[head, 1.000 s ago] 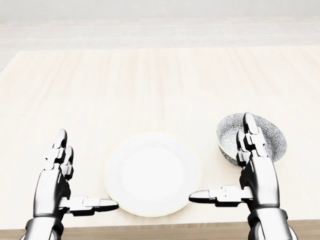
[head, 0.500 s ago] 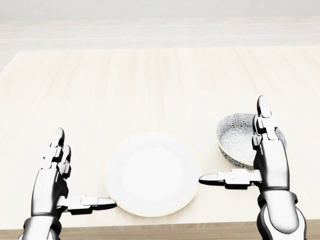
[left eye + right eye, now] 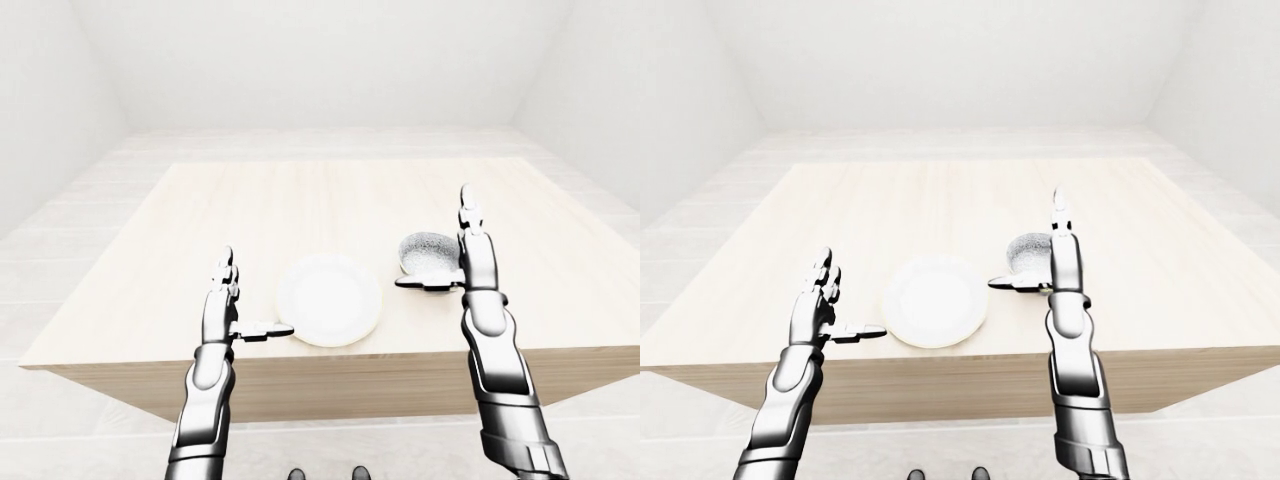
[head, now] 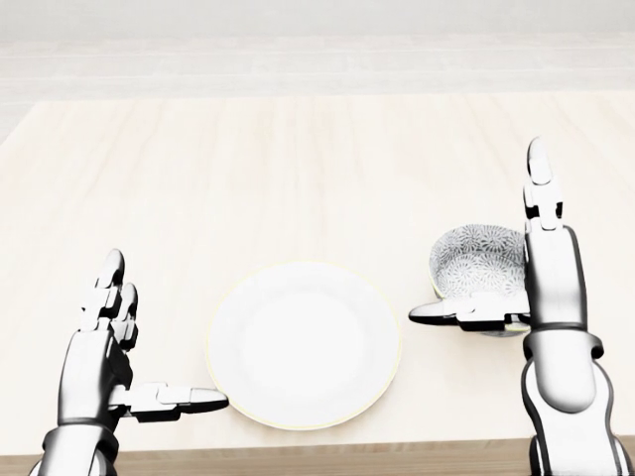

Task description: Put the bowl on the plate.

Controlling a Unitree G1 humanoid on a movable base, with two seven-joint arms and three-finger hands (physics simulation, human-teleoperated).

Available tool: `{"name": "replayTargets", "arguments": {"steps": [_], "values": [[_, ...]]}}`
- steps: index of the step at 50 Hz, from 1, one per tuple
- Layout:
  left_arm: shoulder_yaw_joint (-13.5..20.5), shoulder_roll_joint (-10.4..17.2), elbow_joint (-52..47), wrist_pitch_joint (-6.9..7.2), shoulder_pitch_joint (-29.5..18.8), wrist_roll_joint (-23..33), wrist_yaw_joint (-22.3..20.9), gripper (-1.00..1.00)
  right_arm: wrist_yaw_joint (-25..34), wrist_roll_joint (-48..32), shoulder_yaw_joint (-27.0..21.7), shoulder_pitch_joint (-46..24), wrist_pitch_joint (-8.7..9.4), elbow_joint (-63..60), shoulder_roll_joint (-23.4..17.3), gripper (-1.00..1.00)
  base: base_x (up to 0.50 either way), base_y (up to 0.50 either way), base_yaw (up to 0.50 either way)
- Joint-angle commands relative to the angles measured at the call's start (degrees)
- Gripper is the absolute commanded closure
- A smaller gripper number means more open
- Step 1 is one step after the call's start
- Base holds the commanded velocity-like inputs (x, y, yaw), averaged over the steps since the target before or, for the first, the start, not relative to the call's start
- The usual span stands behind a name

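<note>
Right hand (image 4: 541, 278) has pushed on up the head view over the last second: where its fingertips lay over the patterned bowl (image 4: 474, 270), they now reach well past the bowl's upper rim, and the palm stands along the bowl's right side. Its fingers are straight and held together, thumb stuck out sideways to the left, crossing the bowl's lower edge in that view. Nothing is gripped; the hand is released and merely stands beside the bowl. Whether the thumb actually touches the rim I cannot tell.

The bowl itself has not budged. It sits upright on the pale wooden surface (image 4: 298, 169), just to the right of the white plate (image 4: 303, 344), with a narrow gap between them. The plate lies bare, near the surface's lower edge in the head view.

Left hand (image 4: 104, 347) is open too, fingers up and thumb pointing right toward the plate's lower left edge, close to it but seemingly clear, and it has barely moved.

So the reach has carried the right hand alongside the bowl rather than over it, which to my eye looks like lining up for a side grip. The fingers would have to close before any lift; the carry across to the plate is short.
</note>
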Motion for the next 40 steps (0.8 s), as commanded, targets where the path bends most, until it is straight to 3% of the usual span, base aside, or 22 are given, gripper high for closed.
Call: {"name": "replayTargets", "arguments": {"steps": [1, 17, 37, 40], "values": [[0.1, 0.2, 0.9, 0.07, -0.6, 0.1, -0.2, -1.00, -1.1, -4.1, -1.1, -4.5, 0.00, 2.2, -2.4, -1.00, 0.00, 0.00, 0.00], [0.2, 0.3, -0.7, 0.99, -0.3, 0.4, -0.2, -1.00, 0.3, -13.2, 0.6, -7.9, 0.00, 6.4, -4.7, -1.00, 0.00, 0.00, 0.00], [0.6, 0.5, -0.3, 0.99, -0.7, 0.6, 0.0, -1.00, 3.4, -22.4, 1.1, -7.2, 0.00, 6.8, -5.0, -1.00, 0.00, 0.00, 0.00], [0.8, 0.5, -0.2, 0.39, -0.6, 0.7, 0.4, -1.00, 3.3, -24.2, 1.2, -7.4, 0.00, 7.3, -5.1, -1.00, 0.00, 0.00, 0.00]]}}
